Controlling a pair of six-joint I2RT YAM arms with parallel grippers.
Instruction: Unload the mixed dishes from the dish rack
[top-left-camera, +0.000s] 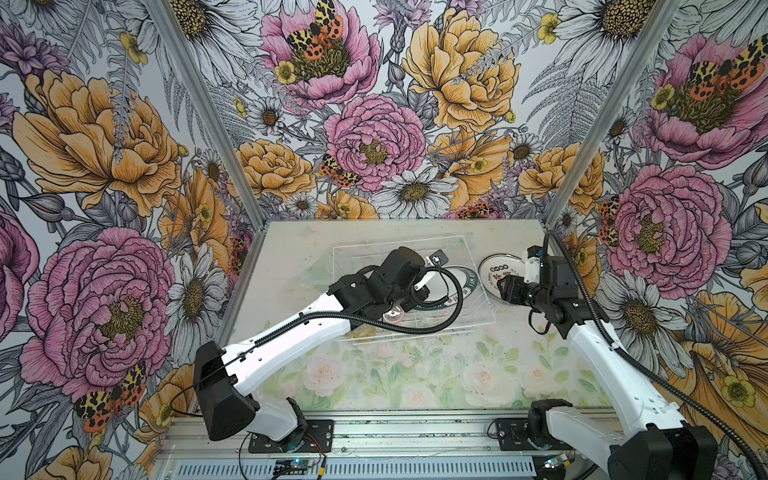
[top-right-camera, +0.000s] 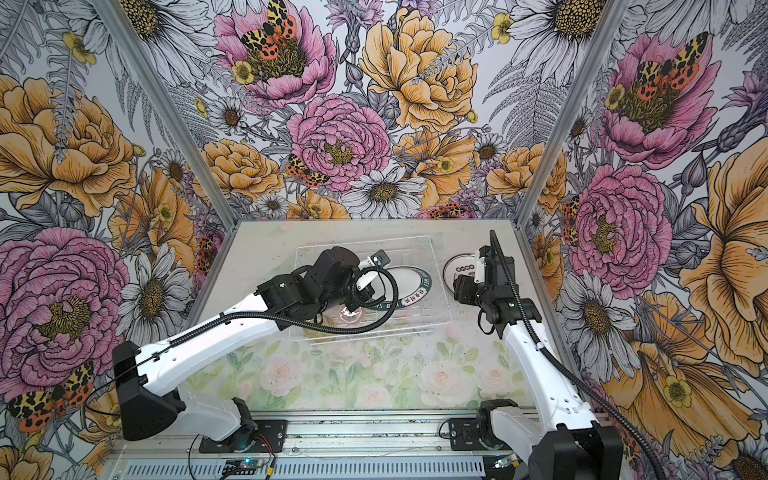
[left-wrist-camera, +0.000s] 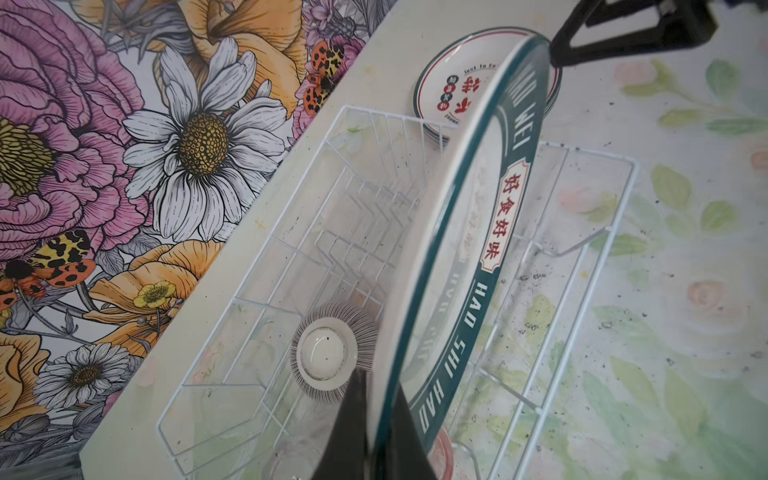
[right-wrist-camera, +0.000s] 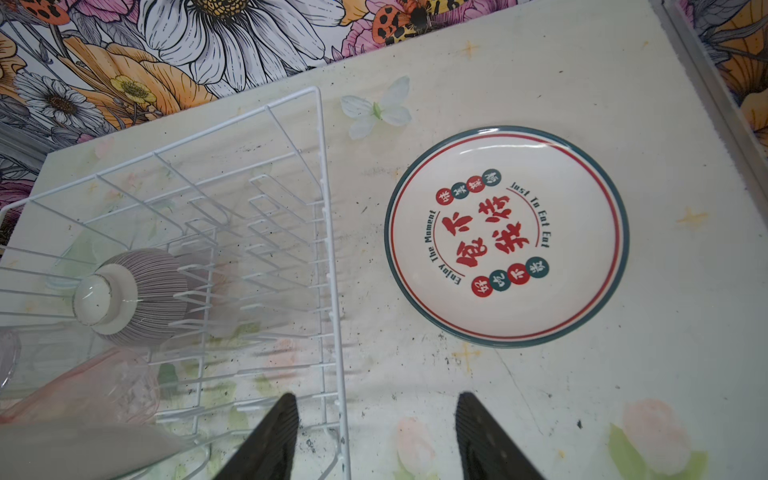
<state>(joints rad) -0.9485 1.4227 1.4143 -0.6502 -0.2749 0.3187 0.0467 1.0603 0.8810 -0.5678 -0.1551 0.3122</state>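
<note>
Rack (top-left-camera: 478, 311) sits on the table (top-left-camera: 291, 245) toward the back edge, with its long axis running left to right. Above its right half, 1 green-rimmed plate (left-wrist-camera: 478, 249) stands on edge and leans. Its plane runs roughly along the rack's long axis. Its printed face is turned up and toward the table's front edge.

The left gripper (left-wrist-camera: 380, 415) is clamped on the left end of this plate's rim, with 1 finger on each face.

A red-lettered plate (right-wrist-camera: 507, 237) lies flat and face up near the table's back right corner, just beside the rack's right side and not touching it.

The bowl (left-wrist-camera: 324, 353) rests upside down in the rack's left half, foot up. The arm hides it in both top views. A pink tumbler (top-left-camera: 392, 316) sits by the rack's front side. Whether it stands or lies cannot be told.

The right gripper (right-wrist-camera: 378, 397) hangs between the rack's right side and the red-lettered plate. Its 2 fingers are about half spread and hold nothing. 1 finger is over the rack's rim wire and the other is over bare table. In the left wrist view its tip sits right at the held plate's far rim, but contact cannot be told.
</note>
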